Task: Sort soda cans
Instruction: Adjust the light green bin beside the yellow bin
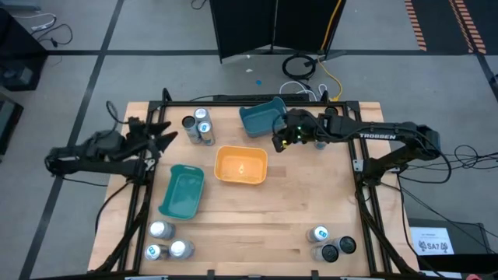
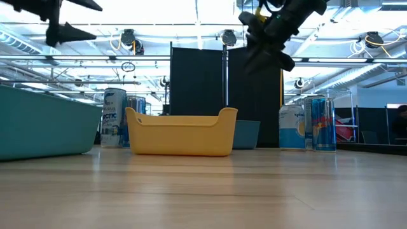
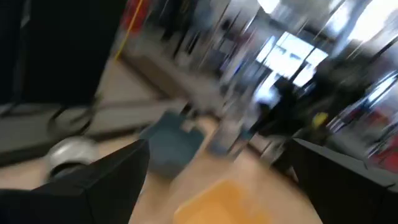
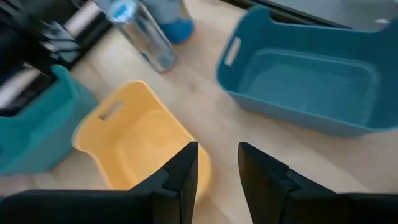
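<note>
Wooden slatted table (image 1: 296,222), seen whole only in the high view; the low view shows its plank surface edge-on.

Three rectangular plastic trays with rounded corners and cut-out handles. The orange tray (image 1: 240,166) sits at centre, the teal tray (image 1: 182,191) to its left, and the blue tray (image 1: 263,117) behind it, tilted. The right wrist view shows all three interiors bare and smooth.

Two dark arms. The left gripper (image 1: 166,137) hangs above the table's left edge with its fingers spread wide and nothing between them; its wrist view is motion-blurred. The right gripper (image 4: 217,167) is raised between the orange and blue trays; its wrist view shows the two fingers drawn near each other with a narrow gap and nothing held.

Soda cans, about twelve small metal cylinders in four clusters, countable only from above: three at the back left (image 1: 198,127), three silver-topped at the front left (image 1: 169,240), three at the front right (image 1: 331,243), of which two are dark, and a few at the back right by the right gripper. The low view alone shows their printed sides.
</note>
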### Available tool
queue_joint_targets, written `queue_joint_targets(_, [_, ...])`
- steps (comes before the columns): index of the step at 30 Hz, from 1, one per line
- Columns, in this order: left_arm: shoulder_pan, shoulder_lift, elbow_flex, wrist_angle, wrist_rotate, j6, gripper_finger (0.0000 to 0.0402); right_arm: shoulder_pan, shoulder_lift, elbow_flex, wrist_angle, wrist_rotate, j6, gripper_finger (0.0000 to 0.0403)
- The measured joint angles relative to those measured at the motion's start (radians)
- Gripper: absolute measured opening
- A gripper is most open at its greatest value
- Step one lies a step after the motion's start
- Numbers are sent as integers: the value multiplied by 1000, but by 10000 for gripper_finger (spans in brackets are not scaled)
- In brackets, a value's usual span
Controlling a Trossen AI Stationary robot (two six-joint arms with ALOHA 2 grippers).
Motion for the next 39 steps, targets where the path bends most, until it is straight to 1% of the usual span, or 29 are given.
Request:
queue_joint_targets(3, [0,142,153,-275,10,-112,393,19,0,0,50,0,32,107])
queue_joint_targets(4, [0,191,202,-370,30,-170,393,23,0,0,61,1,43,107])
queue_joint_targets(6, [0,287,284,-572,102,-297,393,32,0,0,75,4,67,107])
queue_joint_targets(8, [0,378,335,-740,196,-399,393,38,0,0,74,5,77,107])
queue_joint_targets(9, [-1,418,350,-798,237,-448,393,40,0,0,72,6,77,107])
queue_joint_targets(12, [-19,510,349,-919,325,-563,393,47,0,0,66,6,72,107])
queue_joint_targets(14, [-42,552,335,-938,380,-599,393,51,0,0,66,7,56,107])
queue_joint_targets(16, [-68,579,319,-931,409,-649,393,55,0,0,65,5,34,107])
queue_joint_targets(22, [-128,622,266,-912,416,-815,393,72,0,0,25,-2,-42,107])
queue_joint_targets(29, [-160,624,163,-773,440,-957,393,88,0,0,-42,-3,-114,107])
queue_joint_targets(34, [-181,624,130,-706,452,-1010,393,87,0,0,-40,0,-160,107])
queue_joint_targets(39, [-192,625,78,-703,456,-1028,393,86,1,0,-40,1,-177,107])
